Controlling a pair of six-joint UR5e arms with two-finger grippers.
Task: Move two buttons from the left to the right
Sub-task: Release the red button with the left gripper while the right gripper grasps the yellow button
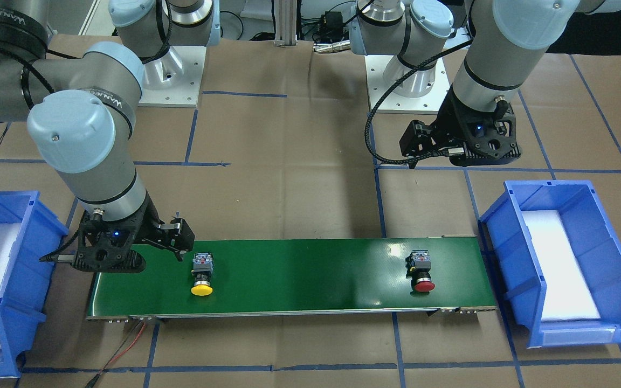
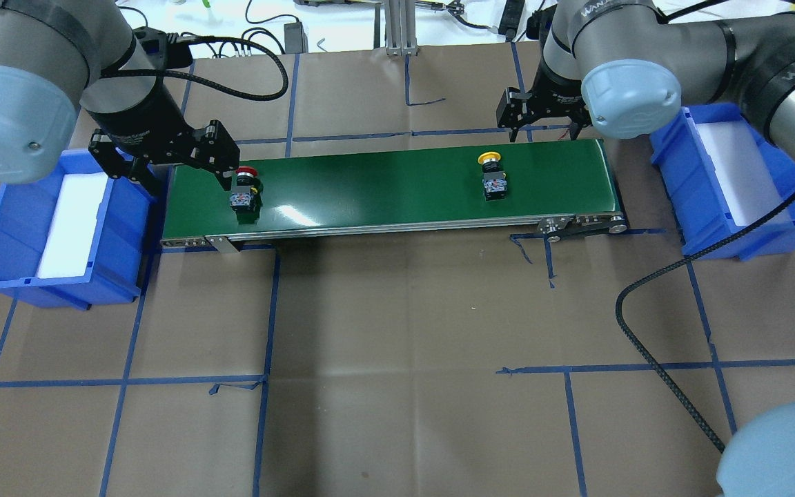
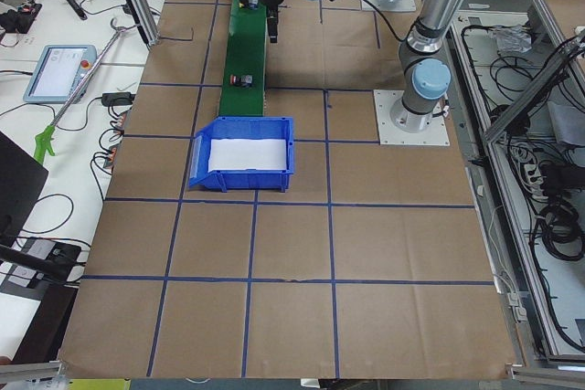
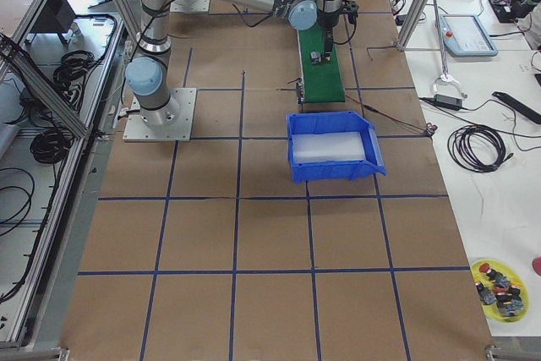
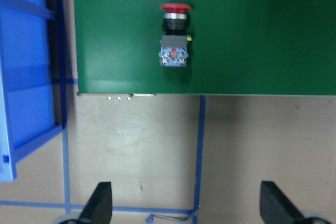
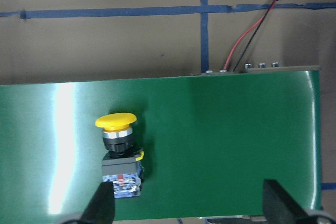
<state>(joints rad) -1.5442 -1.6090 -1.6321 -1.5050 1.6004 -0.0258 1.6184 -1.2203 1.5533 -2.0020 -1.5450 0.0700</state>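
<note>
1. Brown-papered desk (image 2: 397,345) with a blue tape grid. A green belt (image 2: 384,186) runs left to right across it, with a left bin (image 2: 121,235) and a right bin (image 2: 708,228) off its ends, both blue with a white pad inside.
2. The yellow button (image 1: 201,275) lies on its side on the belt, toward the desk's right end. The red button (image 1: 421,269) lies the same way near the belt's left end. The two are well apart.
3. Each button's long axis runs across the belt, with the cap toward the desk's far edge and the switch body toward the robot-side edge.
4. The right hand (image 1: 132,252) is spread wide and holds nothing. It sits over the belt's robot-side edge near the right end, so it is the nearer arm for the yellow button.
5. Key relation: the yellow button lies from the right hand toward the belt's middle, off-centre. In the right wrist view its body sits just beside one fingertip (image 6: 102,205), not centred between the pair.
6. The left hand (image 1: 459,151) is also wide and empty, over bare paper on the robot's side of the belt. The red button is ahead of it toward the far edge, not touching.
7. Judgement: the next pick is probably the yellow button, for the right bin. The right hand would need to slide along the belt toward the left to centre on the body, then come down. The red button has not yet crossed the belt.
</note>
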